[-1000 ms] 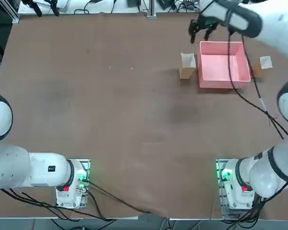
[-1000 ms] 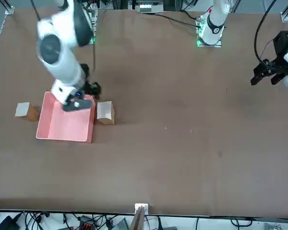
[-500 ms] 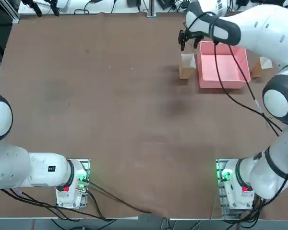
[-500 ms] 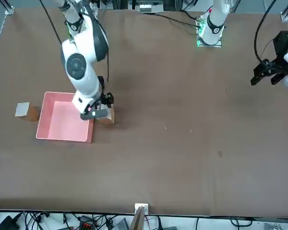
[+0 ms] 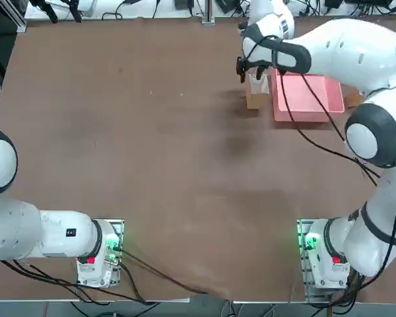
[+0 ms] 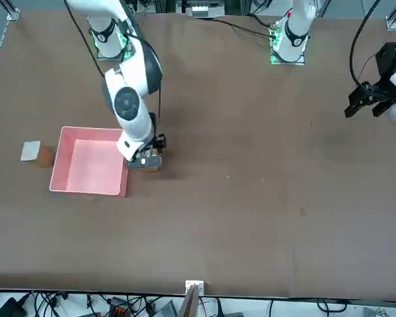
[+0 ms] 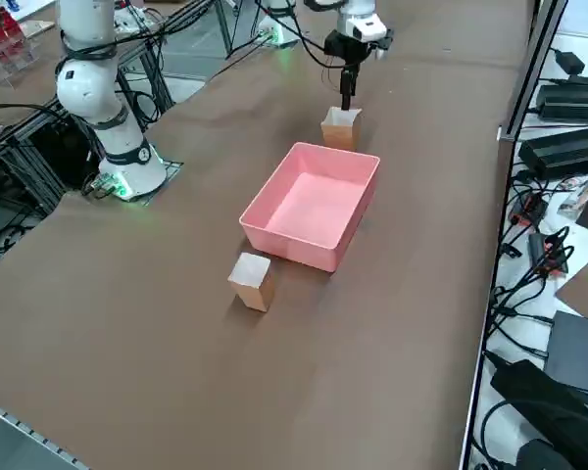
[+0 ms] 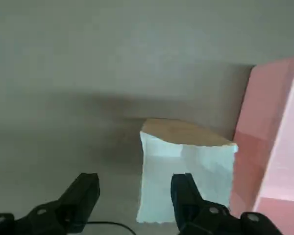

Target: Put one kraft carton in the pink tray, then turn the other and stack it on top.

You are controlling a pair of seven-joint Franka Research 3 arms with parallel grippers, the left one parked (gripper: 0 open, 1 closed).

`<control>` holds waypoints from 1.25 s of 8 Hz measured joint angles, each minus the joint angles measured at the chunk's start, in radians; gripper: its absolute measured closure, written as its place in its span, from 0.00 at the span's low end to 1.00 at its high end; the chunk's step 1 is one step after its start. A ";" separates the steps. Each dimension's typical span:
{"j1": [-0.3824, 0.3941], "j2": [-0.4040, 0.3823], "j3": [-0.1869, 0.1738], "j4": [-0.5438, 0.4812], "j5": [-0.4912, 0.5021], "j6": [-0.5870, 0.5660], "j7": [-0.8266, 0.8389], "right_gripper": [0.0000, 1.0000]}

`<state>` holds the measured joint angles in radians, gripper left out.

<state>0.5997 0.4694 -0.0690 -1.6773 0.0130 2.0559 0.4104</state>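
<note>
Right hand (image 8: 132, 196) has swung off the pink tray (image 5: 310, 99) to over the open-topped carton (image 5: 256, 92) beside it, fingers apart, holding nothing; grasp looks next.

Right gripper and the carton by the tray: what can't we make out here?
- Top view: the right gripper covers the top edge of the near carton; contact unreadable.
- Front view: gripper hides that carton.
- Top view: arm hides the far carton beyond the pink tray.
- Wrist view: finger bases cut off by the frame edge.
</note>
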 joint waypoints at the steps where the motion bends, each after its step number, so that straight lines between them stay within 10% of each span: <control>1: 0.004 0.017 -0.002 0.000 -0.002 0.001 0.004 0.20; 2: 0.005 0.031 -0.005 0.000 -0.016 0.002 0.004 0.23; 5: 0.004 0.050 -0.014 0.000 -0.051 0.003 0.006 0.81; 10: 0.004 0.035 -0.018 0.041 -0.052 -0.014 0.007 0.98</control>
<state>0.6039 0.5041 -0.0872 -1.6367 -0.0393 2.0423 0.4170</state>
